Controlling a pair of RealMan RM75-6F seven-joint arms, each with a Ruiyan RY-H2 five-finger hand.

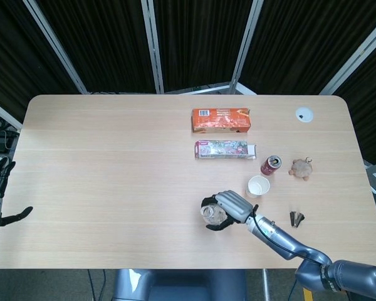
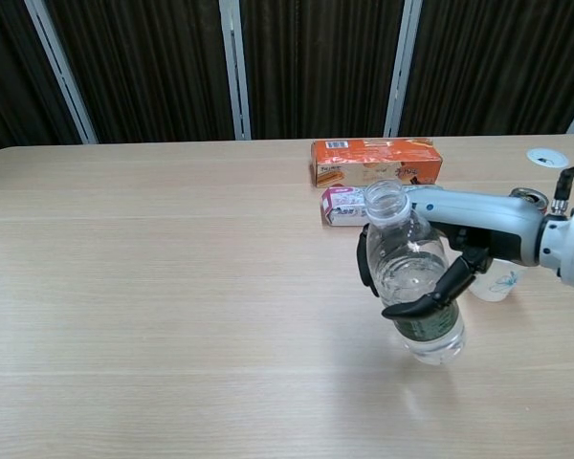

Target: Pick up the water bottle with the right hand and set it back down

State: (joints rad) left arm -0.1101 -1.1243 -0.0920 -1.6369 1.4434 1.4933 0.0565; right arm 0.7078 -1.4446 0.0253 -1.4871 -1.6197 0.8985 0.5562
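The right hand (image 2: pixel 426 287) grasps the uncapped, part-filled water bottle (image 2: pixel 409 277) mid-body, tilted above the bench (image 2: pixel 172 287); thin, slippery plastic likely spills if squeezed.

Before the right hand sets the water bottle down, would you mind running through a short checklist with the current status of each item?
1. Grip: right hand wraps the water bottle: ok.
2. Bottle upright: it tilts, neck leaning left in the chest view: not ok.
3. Bottle cap: neck is open, no cap on it: not ok.
4. Landing spot: bare table beneath and left of the bottle: ok.
5. Paper cup apart from the bottle: ok.
6. Bottle base touching the table: cannot tell.
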